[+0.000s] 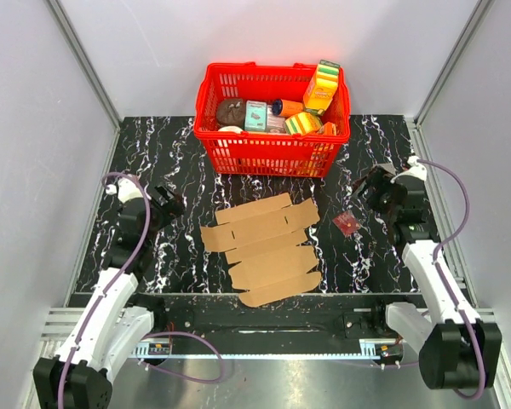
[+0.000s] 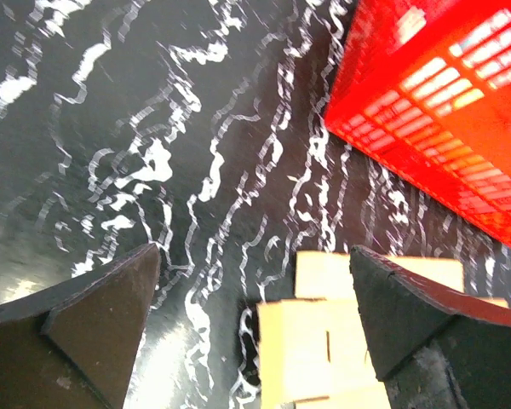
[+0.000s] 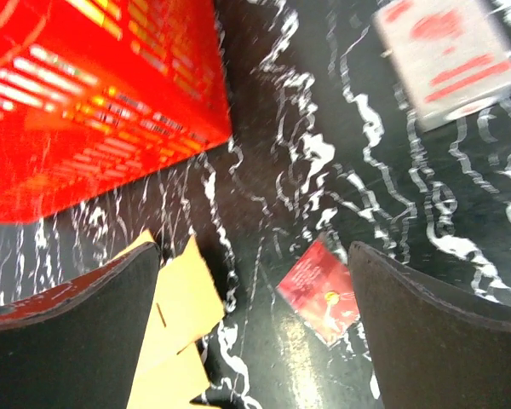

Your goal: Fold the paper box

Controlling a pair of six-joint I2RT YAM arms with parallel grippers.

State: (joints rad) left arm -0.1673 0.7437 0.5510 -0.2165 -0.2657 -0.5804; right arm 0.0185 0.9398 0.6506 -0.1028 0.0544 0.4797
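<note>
Left wrist: paper box (image 2: 311,341) (flat) below end effector (image 2: 254,251).

My left arm (image 1: 102,298) rises from its base and folds at the elbow, wrist tipped down. My left gripper (image 1: 167,204) points inward and down with its jaws spread wide and nothing between them. Its left fingers (image 2: 102,324) stand well apart. My right arm (image 1: 426,260) mirrors that pose, forearm rising to a bent wrist. My right gripper (image 1: 368,189) faces inward too, jaws wide and holding nothing, its right fingers (image 3: 77,315) well apart.
</note>
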